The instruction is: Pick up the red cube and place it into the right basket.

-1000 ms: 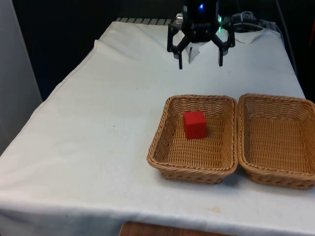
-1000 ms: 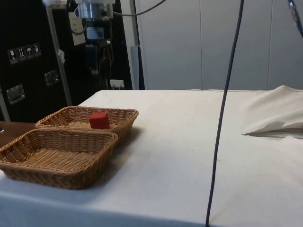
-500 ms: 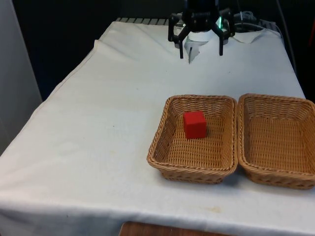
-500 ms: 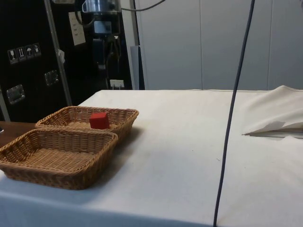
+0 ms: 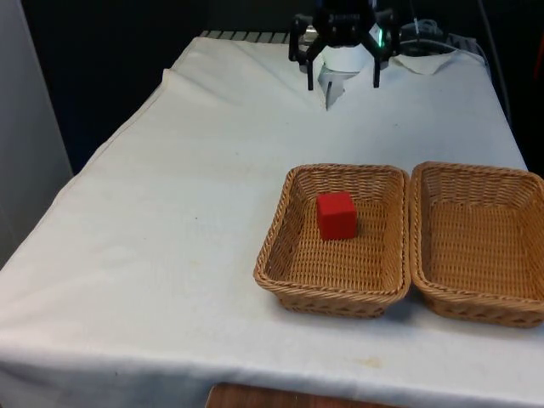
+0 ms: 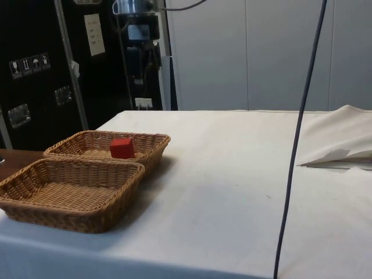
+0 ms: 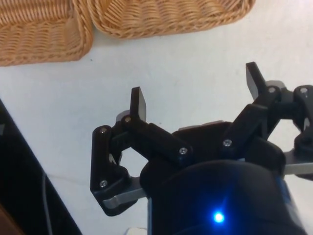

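Observation:
The red cube lies inside the wicker basket on the front view's left. In the side view the cube sits in the farther basket. The basket on the front view's right holds nothing, and it is the nearer basket in the side view. My gripper hangs high over the table, just behind both baskets. It is open, and in the wrist view the gripper has only white cloth between its fingers.
The two baskets stand side by side, touching, near the front edge. A fold of cloth rises well beyond the gripper at the far end. A black cable hangs across the side view. Bare cloth spreads over the front view's left half.
The gripper has risen and drawn back towards the far end of the table, away from the baskets, staying open. The cube has not moved.

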{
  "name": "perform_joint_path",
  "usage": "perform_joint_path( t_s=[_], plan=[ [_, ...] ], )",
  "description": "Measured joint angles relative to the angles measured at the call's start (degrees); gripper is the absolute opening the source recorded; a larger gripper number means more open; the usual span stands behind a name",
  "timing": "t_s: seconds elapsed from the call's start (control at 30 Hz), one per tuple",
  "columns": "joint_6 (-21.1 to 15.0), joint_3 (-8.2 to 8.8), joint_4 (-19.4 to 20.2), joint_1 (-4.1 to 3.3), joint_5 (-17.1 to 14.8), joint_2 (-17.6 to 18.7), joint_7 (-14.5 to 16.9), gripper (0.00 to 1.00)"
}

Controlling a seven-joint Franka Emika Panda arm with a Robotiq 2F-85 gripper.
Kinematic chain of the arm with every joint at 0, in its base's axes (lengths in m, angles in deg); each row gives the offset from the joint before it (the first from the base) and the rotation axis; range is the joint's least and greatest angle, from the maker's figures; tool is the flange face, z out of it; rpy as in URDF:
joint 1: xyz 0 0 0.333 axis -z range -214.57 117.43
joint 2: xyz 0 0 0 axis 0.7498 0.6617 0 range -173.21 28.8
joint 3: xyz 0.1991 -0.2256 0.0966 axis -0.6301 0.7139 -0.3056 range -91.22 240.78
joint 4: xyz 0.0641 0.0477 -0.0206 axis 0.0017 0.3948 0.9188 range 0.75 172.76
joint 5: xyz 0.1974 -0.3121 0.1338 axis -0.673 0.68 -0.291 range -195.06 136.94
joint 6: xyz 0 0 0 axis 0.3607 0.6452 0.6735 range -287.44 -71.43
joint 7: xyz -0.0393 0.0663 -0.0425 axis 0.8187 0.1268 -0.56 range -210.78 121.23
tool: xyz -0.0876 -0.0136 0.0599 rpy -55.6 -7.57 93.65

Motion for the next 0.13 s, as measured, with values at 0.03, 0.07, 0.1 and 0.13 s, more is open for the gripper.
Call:
perform_joint_path(
  t_s=[0.03, 0.07, 0.1, 0.13],
  plan=[
    [0.0, 0.0, 0.46, 0.0, 0.92, -0.4, -0.74, 1.0],
    [-0.06, 0.0, 0.63, 0.0, 1.38, -0.52, -1.2, 1.0],
    [-0.06, 0.0, 0.74, 0.0, 1.78, -0.63, -1.6, 1.0],
    [-0.06, 0.0, 0.74, 0.0, 1.78, -0.63, -1.6, 1.0]
  ],
)
